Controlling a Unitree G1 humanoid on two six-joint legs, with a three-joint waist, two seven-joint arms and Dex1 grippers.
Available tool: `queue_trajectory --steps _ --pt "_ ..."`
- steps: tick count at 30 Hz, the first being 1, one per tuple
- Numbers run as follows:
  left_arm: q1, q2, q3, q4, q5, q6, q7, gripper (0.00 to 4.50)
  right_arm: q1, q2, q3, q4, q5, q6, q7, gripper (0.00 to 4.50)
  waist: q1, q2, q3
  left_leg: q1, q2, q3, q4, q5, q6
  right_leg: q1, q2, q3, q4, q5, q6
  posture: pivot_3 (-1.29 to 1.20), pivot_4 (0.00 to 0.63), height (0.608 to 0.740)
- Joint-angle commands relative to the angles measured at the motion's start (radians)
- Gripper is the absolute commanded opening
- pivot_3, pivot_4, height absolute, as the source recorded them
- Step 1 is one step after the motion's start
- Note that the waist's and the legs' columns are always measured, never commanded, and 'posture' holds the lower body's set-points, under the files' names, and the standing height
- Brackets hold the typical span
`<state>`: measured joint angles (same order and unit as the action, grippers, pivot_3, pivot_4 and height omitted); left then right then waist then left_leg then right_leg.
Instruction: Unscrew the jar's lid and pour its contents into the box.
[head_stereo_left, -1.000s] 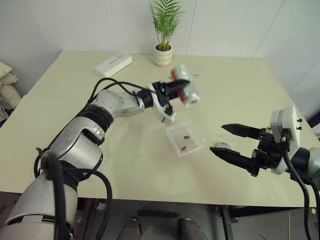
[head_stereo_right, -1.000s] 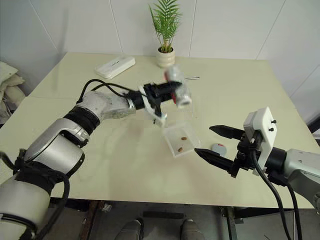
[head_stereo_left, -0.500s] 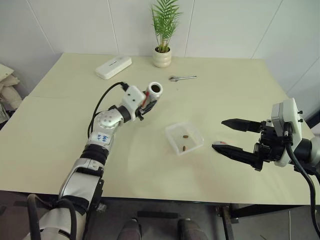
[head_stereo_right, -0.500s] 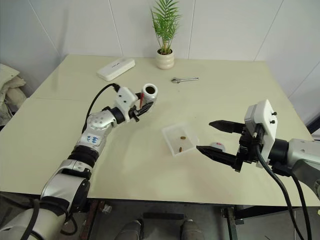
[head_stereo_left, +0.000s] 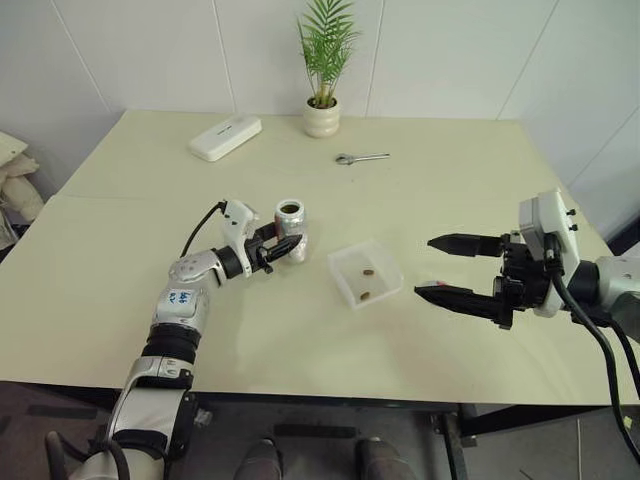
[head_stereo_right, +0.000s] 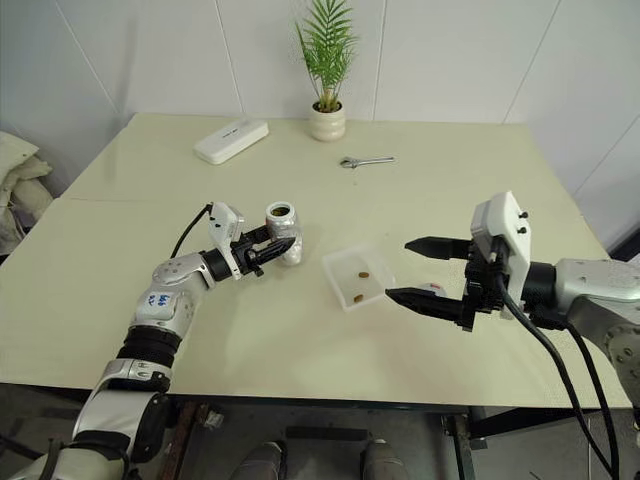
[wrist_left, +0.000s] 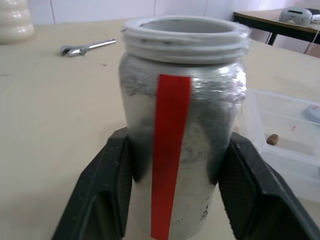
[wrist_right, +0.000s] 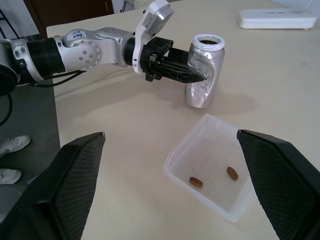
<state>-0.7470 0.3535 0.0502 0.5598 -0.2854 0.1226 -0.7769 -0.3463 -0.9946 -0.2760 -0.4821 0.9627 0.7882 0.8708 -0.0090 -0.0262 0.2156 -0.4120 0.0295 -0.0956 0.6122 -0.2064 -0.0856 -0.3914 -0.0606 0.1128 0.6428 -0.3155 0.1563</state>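
The jar (head_stereo_left: 291, 230) stands upright on the table (head_stereo_left: 120, 250), mouth open and lid off, roughly midway between the near and far edges and a little toward the left edge. The left gripper (head_stereo_left: 283, 246) lies level at its side with one black finger on each flank; in the left wrist view the fingers (wrist_left: 112, 172) sit right against the jar's wall, though whether they press or have just let go cannot be told. A red stripe runs down the jar's silvery label.

Just right of the jar, apart from it, the box (head_stereo_left: 366, 273) sits tilted to the table's edges. Two brown pellets (wrist_right: 232, 173) lie on its floor.

The right gripper (head_stereo_left: 446, 268) hangs over the table toward the right edge, pointing at the box, its fingers spread wide and holding nothing. The lid (head_stereo_right: 432, 290) lies on the table between those fingers, mostly hidden by the lower one.

Along the far edge stand a plant pot (head_stereo_left: 322, 115) and a white case (head_stereo_left: 225, 136); a wrench (head_stereo_left: 361, 157) lies near them.
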Motion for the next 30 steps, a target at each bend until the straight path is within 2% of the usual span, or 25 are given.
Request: queue_trajectory --steps 1,4,11,17,22,30 --pt "0.007 0.029 0.007 -0.064 0.008 -0.010 -0.016 3.49 -0.005 0.004 -0.006 -0.010 -0.006 -0.017 0.020 4.50 -0.001 0.000 0.000 0.000 0.000 0.000 0.000 0.000 0.000 0.000 0.000 0.000 0.000 0.000 0.000 0.00 0.150 0.740" --pt "0.025 0.047 0.001 -0.094 0.006 0.007 -0.042 4.46 0.006 0.004 -0.018 -0.018 -0.002 -0.016 0.025 4.50 -0.002 0.000 0.000 0.000 0.000 0.000 -0.001 0.000 0.000 0.000 0.000 0.000 -0.001 0.000 0.000 0.00 0.150 0.740" --pt "0.050 0.111 -0.009 -0.163 -0.001 0.054 -0.125 4.46 0.018 -0.004 -0.033 -0.016 -0.015 -0.026 0.049 4.50 -0.011 0.000 0.000 0.000 0.000 0.000 -0.001 0.000 0.000 0.000 0.000 0.000 -0.001 0.000 -0.001 0.00 0.150 0.740" --pt "0.105 0.220 -0.006 -0.263 -0.036 0.145 -0.250 4.46 0.044 -0.021 -0.064 -0.023 -0.017 -0.025 0.073 4.50 -0.023 0.000 0.000 0.000 0.001 0.000 -0.003 0.000 0.000 0.000 0.000 0.000 -0.002 -0.001 -0.001 0.00 0.150 0.740" --pt "0.118 0.290 0.014 -0.263 -0.049 0.177 -0.321 4.46 0.069 -0.040 -0.092 -0.026 -0.016 -0.019 0.100 4.50 -0.021 0.000 0.000 0.000 0.001 0.000 -0.004 0.000 0.000 -0.001 0.000 0.000 -0.003 -0.001 -0.002 0.00 0.150 0.740" --pt "0.126 0.402 0.099 -0.165 -0.088 0.042 -0.485 4.46 0.162 -0.109 -0.165 -0.015 -0.053 -0.038 0.204 4.50 -0.021 0.000 0.000 0.001 0.001 0.001 -0.008 0.000 0.000 -0.001 -0.001 0.000 -0.007 -0.002 -0.004 0.00 0.150 0.740"
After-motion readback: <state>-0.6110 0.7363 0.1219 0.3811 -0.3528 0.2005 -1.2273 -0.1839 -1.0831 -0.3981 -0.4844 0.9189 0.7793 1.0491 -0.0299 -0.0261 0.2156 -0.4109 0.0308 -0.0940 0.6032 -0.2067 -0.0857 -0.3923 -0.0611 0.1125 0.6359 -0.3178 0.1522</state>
